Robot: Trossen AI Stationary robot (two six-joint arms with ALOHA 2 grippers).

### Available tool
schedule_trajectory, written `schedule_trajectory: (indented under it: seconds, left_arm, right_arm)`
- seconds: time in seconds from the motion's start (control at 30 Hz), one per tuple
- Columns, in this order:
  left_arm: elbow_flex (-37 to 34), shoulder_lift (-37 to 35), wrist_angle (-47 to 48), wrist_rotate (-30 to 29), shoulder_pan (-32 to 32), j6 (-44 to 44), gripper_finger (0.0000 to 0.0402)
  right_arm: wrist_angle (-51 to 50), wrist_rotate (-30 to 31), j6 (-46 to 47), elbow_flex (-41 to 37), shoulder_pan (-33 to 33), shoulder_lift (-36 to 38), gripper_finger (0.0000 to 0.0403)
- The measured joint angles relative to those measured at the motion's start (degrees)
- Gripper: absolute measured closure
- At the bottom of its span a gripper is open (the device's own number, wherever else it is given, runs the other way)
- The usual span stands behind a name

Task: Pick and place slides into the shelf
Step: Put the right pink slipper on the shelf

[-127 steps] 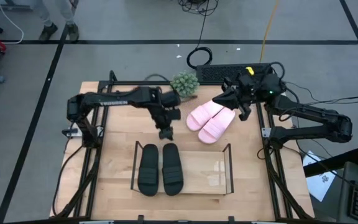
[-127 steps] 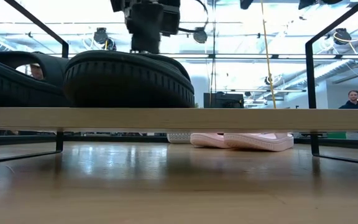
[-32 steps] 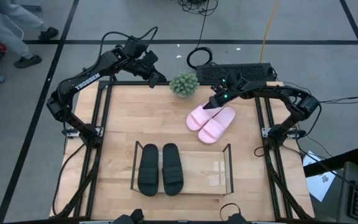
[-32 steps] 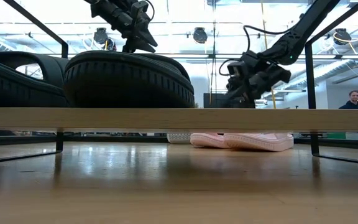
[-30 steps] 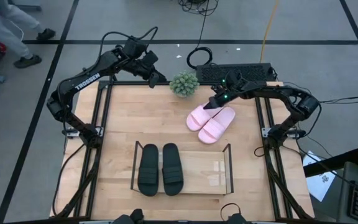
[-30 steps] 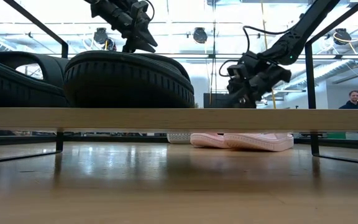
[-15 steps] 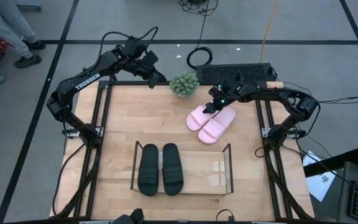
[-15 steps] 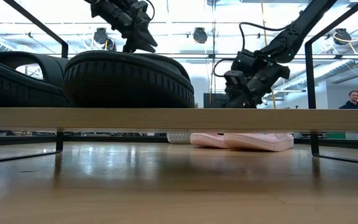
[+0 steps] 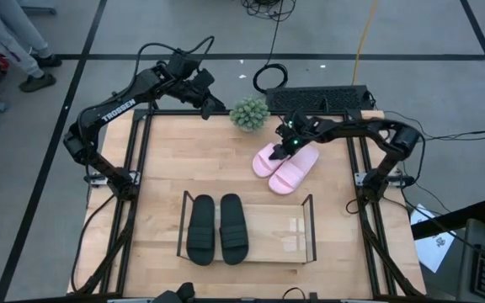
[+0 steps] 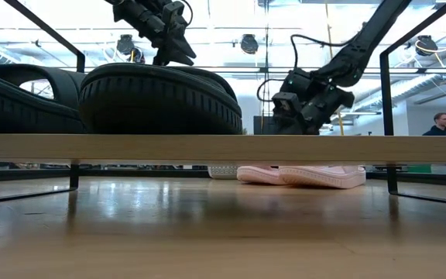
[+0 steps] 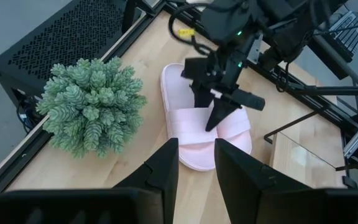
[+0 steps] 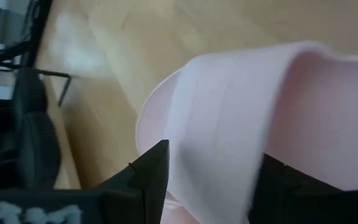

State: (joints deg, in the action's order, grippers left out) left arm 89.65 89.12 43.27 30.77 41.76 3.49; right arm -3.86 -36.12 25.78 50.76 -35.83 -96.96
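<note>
Hovering with jaws partly open, the right gripper [image 9: 286, 145] straddles the strap of the nearer pink slide [image 9: 270, 157], whose twin [image 9: 294, 171] lies touching it just beyond. Closing off-centre could nudge both or pinch only the strap's edge. The left gripper [image 9: 215, 103], fingers narrowly parted, holds nothing, near the plant [image 9: 249, 114].
</note>
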Motion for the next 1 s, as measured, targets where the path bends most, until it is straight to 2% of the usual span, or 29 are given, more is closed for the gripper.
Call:
schedule_trajectory:
  seconds: [0.1, 0.2, 0.47, 0.63, 0.73, 1.0]
  left_arm:
    - [0.00, 0.00, 0.11, 0.01, 0.00, 0.00, 0.0298]
    - [0.00, 0.00, 0.20, 0.01, 0.00, -0.02, 0.0298]
    - [0.00, 0.00, 0.22, 0.03, 0.00, -0.20, 0.0298]
    - [0.00, 0.00, 0.38, 0.05, 0.00, -0.24, 0.0298]
    - [0.00, 0.00, 1.92, 0.06, 0.00, -0.92, 0.0298]
    - [-0.02, 0.00, 13.58, 0.16, 1.58, -3.81, 0.0298]
  right_arm:
    - [2.83, -2.19, 1.75, -0.02, 0.32, -1.47, 0.0246]
    - [4.94, -4.76, 3.15, -0.02, 0.32, -2.17, 0.0270]
    - [7.00, -9.10, 3.50, -0.02, -0.07, -0.88, 0.0389]
    - [6.92, -9.63, 4.15, -0.02, -0.81, 0.59, 0.0391]
    - [5.96, -12.63, 4.13, -0.02, -1.56, 2.62, 0.0398]
    - [0.57, -15.26, 1.56, -0.02, -1.27, 15.18, 0.0399]
